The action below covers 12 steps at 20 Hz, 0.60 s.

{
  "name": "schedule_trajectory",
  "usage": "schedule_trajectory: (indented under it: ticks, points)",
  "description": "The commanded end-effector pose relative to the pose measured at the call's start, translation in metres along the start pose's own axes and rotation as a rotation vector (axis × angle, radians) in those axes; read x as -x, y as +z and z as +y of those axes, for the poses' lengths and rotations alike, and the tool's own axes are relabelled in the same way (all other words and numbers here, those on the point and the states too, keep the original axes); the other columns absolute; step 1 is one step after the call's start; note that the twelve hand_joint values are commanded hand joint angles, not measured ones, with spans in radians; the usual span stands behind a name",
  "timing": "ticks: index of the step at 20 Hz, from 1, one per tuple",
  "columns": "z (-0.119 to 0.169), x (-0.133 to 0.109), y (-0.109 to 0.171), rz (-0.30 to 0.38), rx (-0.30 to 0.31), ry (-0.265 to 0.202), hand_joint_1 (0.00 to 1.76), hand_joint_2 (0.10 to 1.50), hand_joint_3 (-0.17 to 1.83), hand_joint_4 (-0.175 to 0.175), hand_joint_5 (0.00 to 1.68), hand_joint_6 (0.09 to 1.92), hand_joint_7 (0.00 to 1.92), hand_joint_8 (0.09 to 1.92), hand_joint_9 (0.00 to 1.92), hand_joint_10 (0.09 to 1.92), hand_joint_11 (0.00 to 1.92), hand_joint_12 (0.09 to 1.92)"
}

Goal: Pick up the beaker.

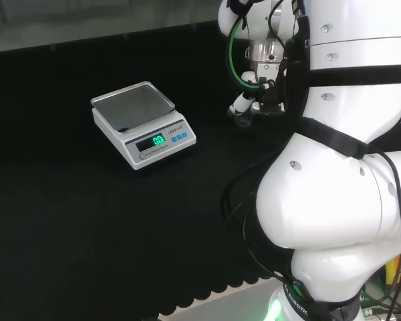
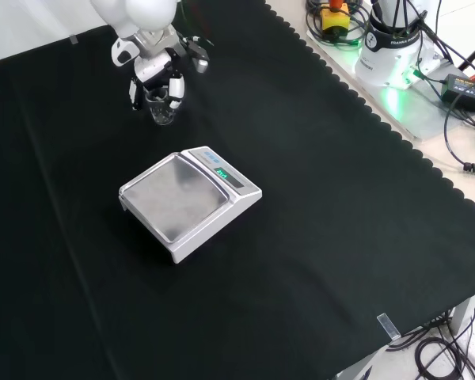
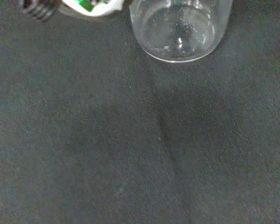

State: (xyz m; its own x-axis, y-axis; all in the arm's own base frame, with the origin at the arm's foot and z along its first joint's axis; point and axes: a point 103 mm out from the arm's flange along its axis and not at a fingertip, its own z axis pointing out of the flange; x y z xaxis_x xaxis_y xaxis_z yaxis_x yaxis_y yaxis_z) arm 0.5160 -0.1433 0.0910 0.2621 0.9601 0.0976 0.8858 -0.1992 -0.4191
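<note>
The hand is closing in, fingers curled around the beaker standing on the surface; next, a straight lift.

The white arm reaches out far over the bench; the hand hangs low at its end, pointing down; its fingers are curled inward.

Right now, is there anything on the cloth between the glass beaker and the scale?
No. In the front view, just bare black cloth lies between the beaker and the scale. The robot hand is around the beaker.
</note>
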Motion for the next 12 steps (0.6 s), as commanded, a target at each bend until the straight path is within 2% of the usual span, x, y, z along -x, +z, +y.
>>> schedule_trajectory:
  ticks: [1, 5, 9, 12]
  points:
    - [0.002, -0.017, -0.005, -0.039, 0.022, 0.024, 1.04, 0.70, 0.56, -0.175, 0.81, 0.36, 1.24, 0.70, 1.71, 0.18, 1.86, 0.65]
    - [0.000, -0.023, -0.009, -0.035, 0.035, 0.034, 1.09, 0.69, 0.57, -0.175, 0.86, 0.51, 1.32, 0.67, 1.76, 0.12, 1.91, 0.62]
    - [-0.005, -0.031, -0.015, -0.025, 0.055, 0.031, 1.11, 0.69, 0.57, -0.175, 0.92, 0.55, 1.35, 0.68, 1.77, 0.11, 1.92, 0.62]
    - [-0.010, -0.036, -0.020, -0.039, 0.054, 0.025, 1.12, 0.69, 0.58, -0.175, 1.03, 0.58, 1.39, 0.66, 1.79, 0.11, 1.92, 0.65]
